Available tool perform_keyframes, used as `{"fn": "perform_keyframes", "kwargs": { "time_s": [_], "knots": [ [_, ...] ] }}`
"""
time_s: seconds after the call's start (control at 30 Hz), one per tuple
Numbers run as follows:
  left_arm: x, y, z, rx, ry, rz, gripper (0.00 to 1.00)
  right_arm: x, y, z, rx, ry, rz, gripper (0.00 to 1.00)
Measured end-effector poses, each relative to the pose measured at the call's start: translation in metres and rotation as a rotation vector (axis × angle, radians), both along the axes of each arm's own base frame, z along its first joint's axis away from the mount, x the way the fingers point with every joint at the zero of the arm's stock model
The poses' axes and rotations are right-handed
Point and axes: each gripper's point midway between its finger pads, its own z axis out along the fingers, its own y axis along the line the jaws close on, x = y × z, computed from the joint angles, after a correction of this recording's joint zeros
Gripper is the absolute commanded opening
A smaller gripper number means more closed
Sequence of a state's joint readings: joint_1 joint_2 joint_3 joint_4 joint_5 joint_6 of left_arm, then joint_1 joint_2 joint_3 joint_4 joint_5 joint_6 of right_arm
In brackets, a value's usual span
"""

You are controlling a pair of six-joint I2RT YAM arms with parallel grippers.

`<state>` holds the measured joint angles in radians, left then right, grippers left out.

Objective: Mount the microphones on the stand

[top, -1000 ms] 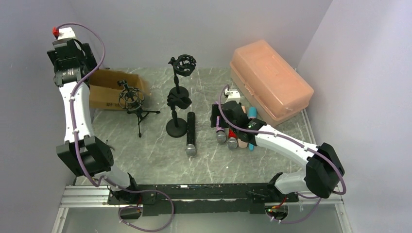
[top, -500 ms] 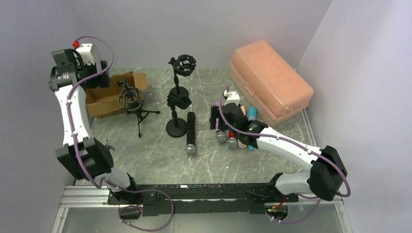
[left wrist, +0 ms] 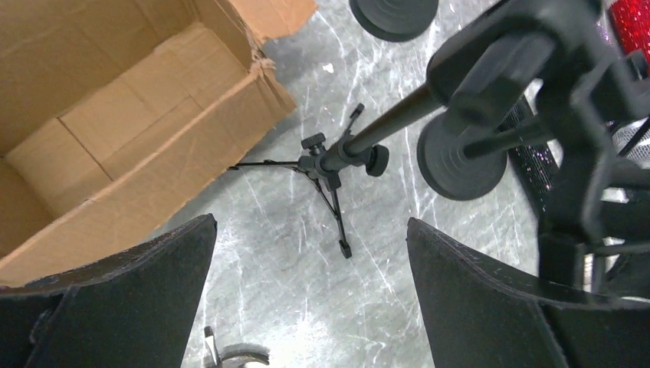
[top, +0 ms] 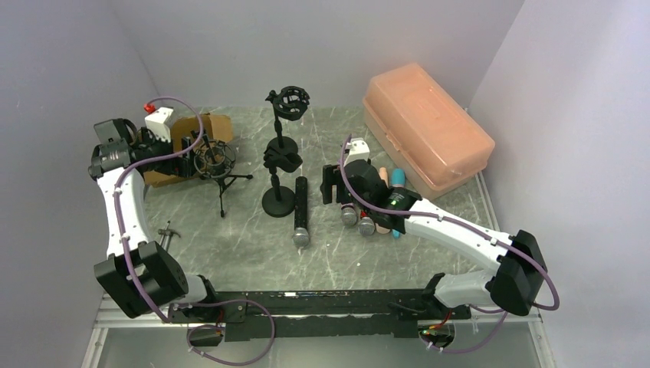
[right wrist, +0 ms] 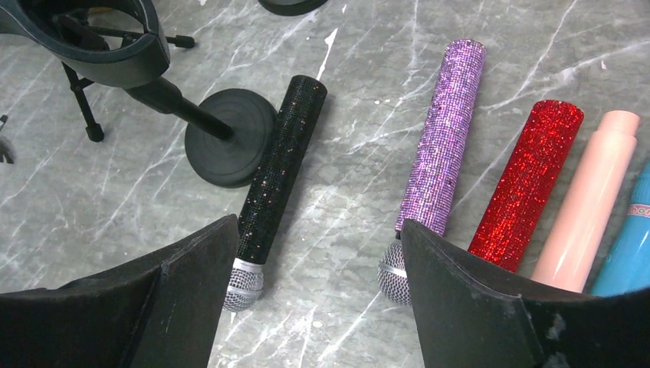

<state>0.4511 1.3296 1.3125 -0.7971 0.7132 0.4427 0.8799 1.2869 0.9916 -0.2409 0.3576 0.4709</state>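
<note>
1. The black mic (right wrist: 280,161) lay flat just right of the round-base stand (top: 277,201). Its long axis ran near-to-far, with the silver head toward the arms' bases and the tail toward the back wall.
2. Further right of that stand, the purple mic (right wrist: 444,138), red mic (right wrist: 529,184), peach mic (right wrist: 586,207) and blue mic (right wrist: 628,245) lay side by side, roughly parallel to the black one. The purple and red heads pointed toward the bases. The near ends of the peach and blue ones were hidden behind a finger in the wrist view.
3. The right gripper (right wrist: 318,230) hovered right of the stand, above the gap between the black and purple mics. Its jaws were spread wide and held nothing.
4. The left gripper (left wrist: 310,230) hung left of the stand, over the tripod stand (left wrist: 337,157), which stood upright on its legs. The fingers were apart and empty.
5. A cardboard box (left wrist: 115,130) lay further left of the round-base stand, just beyond the tripod. An orange case (top: 425,126) sat well to the stand's right, toward the back wall.
</note>
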Motion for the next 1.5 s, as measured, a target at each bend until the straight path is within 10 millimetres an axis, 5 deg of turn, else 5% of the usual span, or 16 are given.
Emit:
{"fn": "perform_keyframes", "kwargs": {
  "time_s": [0.6, 1.13, 1.27, 1.5],
  "knots": [
    [-0.004, -0.040, -0.044, -0.203, -0.077, -0.206, 1.00, 0.003, 0.000, 0.003, 0.004, 0.010, 0.025, 0.80],
    [-0.015, -0.030, -0.093, -0.150, -0.189, -0.164, 1.00, 0.008, 0.003, -0.013, 0.000, 0.062, 0.021, 0.80],
    [-0.018, -0.028, -0.089, -0.075, -0.329, -0.143, 0.99, 0.008, 0.003, -0.013, 0.001, 0.063, 0.020, 0.80],
    [0.004, -0.012, -0.039, -0.019, -0.567, -0.150, 0.99, 0.008, 0.003, -0.013, 0.006, 0.065, 0.016, 0.80]
  ]
}}
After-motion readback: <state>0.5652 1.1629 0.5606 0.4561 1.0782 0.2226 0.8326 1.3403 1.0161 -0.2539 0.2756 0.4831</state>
